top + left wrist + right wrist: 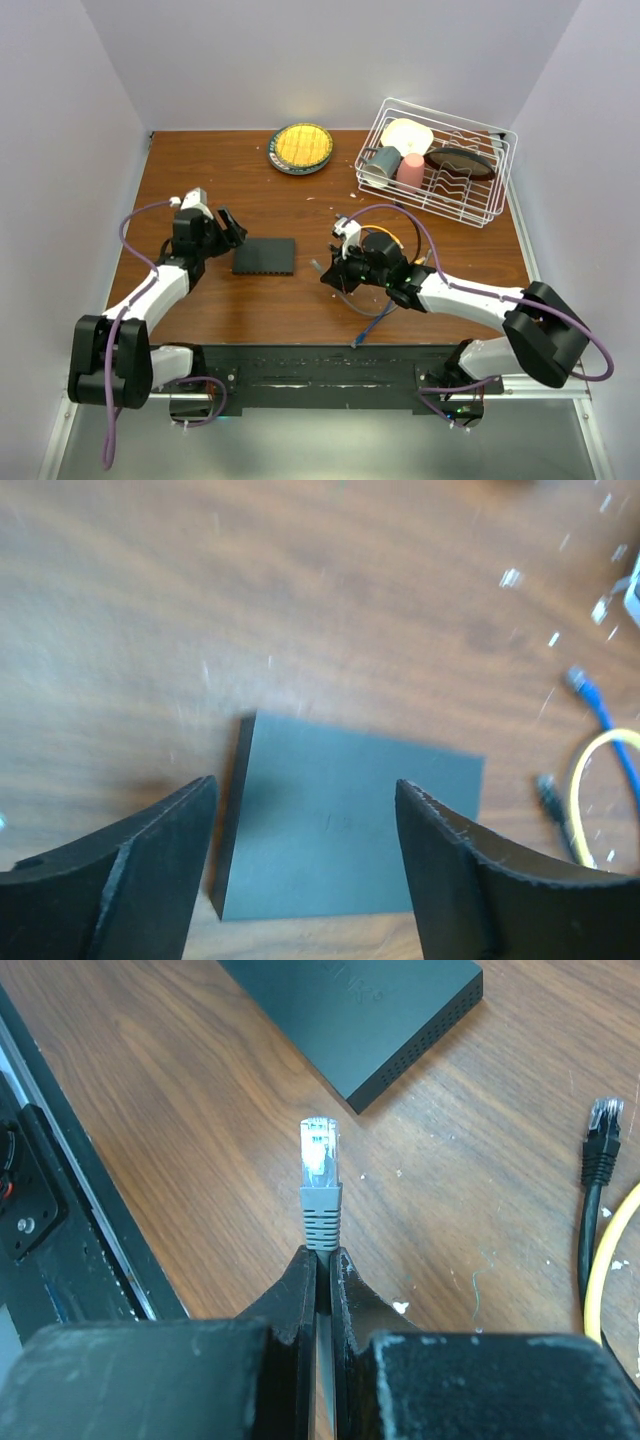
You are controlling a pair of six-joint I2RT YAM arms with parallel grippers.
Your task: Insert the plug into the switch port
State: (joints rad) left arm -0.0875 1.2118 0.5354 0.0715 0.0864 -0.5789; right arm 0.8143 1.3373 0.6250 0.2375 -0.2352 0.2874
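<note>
The black box (264, 256) lies flat on the wooden table; I see its top (350, 820) in the left wrist view and one corner (370, 1010) in the right wrist view. A row of port-like openings is discernible on its near edge in the top view. My left gripper (305, 783) is open and hovers over the box's left end (232, 230), holding nothing. My right gripper (322, 1255) is shut on the grey cable just behind the plug (319, 1155). The clear-tipped plug points toward the box's near corner, a short gap away. In the top view this gripper (328, 270) sits right of the box.
A round plate with a yellow centre (300, 148) lies at the back. A white wire rack (500, 135) with cups and dishes stands back right. Loose blue (600, 705), yellow (590, 780) and black (603, 1130) cables lie right of the box. A black rail (60, 1210) runs along the near edge.
</note>
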